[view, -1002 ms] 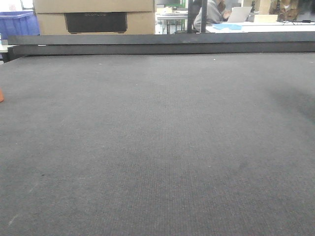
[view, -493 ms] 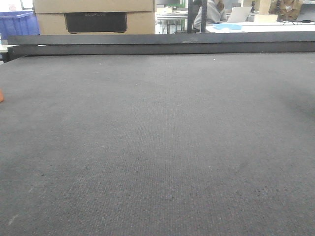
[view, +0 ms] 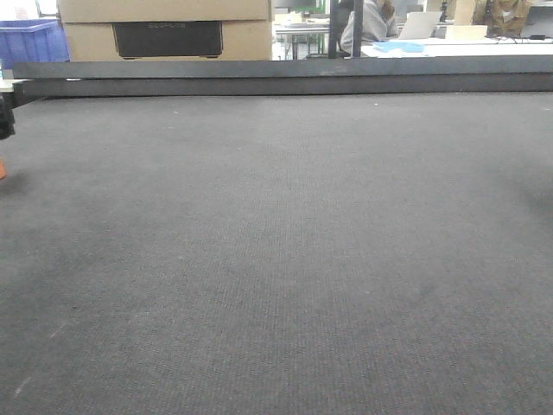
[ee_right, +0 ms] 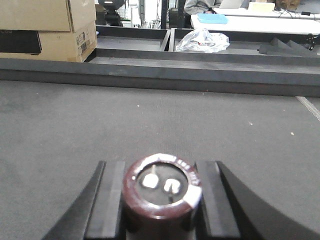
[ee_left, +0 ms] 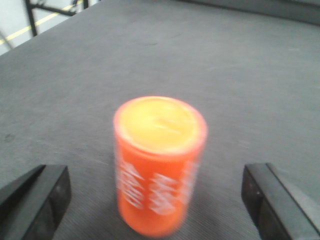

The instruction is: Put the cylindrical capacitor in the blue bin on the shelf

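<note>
right claw clamped on the cylindrical capacitor; shelf not in view

right wrist view: the 2 dark fingers press on opposite sides of the capacitor. it stands upright between them over the grey mat, its paler ridged rim and 2 terminals facing the camera. left wrist view: the left claw is spread wide, its fingers well apart on either side of an orange can and touching neither flank. this can is not the task's part. front view: only a dark sliver, probably the left arm, and a scrap of the can show at the left edge.

step in hand, as judged: carrying the part to the bin. done well, the squeeze acts across the body rather than the rim, the cylinder travels upright, and release comes only once it is low inside the bin's walls.

hard to make out: the shelf and its bin appear in no view. a blue crate stands far behind the table, but whether it belongs to the shelf cannot be told. the frame cuts off the capacitor's lower body, so resting or lifted cannot be told. the left wrist view is blurred and the can's white print is unreadable.
</note>
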Available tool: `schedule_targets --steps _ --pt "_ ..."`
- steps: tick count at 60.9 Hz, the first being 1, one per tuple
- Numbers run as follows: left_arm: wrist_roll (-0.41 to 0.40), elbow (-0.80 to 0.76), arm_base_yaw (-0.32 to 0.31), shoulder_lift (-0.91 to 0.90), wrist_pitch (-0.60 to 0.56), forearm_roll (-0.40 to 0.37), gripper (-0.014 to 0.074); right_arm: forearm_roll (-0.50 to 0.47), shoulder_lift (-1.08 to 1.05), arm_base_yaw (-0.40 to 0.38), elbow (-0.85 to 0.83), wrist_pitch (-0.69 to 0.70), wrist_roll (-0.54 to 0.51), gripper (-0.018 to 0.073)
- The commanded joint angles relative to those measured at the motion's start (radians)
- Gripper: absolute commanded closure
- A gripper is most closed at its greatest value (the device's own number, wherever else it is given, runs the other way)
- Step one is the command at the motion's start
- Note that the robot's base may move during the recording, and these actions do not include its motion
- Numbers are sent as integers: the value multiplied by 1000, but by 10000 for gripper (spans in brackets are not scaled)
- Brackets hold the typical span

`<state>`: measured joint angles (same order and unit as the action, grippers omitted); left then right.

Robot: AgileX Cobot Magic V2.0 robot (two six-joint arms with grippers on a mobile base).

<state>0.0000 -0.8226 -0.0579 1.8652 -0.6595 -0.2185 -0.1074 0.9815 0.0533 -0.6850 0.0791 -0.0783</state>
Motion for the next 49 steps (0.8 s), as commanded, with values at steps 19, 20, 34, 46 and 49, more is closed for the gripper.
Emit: schedule_targets --steps 19,20,34,46,49 --pt "0 -171 22 146 50 7 -5 -2 -9 0 1 7 -1 601" --pt "0 -173 22 149 50 7 -3 -2 -9 0 1 7 -1 601" --pt "0 -172 22 147 53 7 282 -2 -9 0 1 7 -1 601" --pt "0 -172 22 61 141 7 662 -2 -9 0 1 7 -1 601" --pt "0 -172 22 27 189 12 706 -2 -9 0 1 4 -1 601"
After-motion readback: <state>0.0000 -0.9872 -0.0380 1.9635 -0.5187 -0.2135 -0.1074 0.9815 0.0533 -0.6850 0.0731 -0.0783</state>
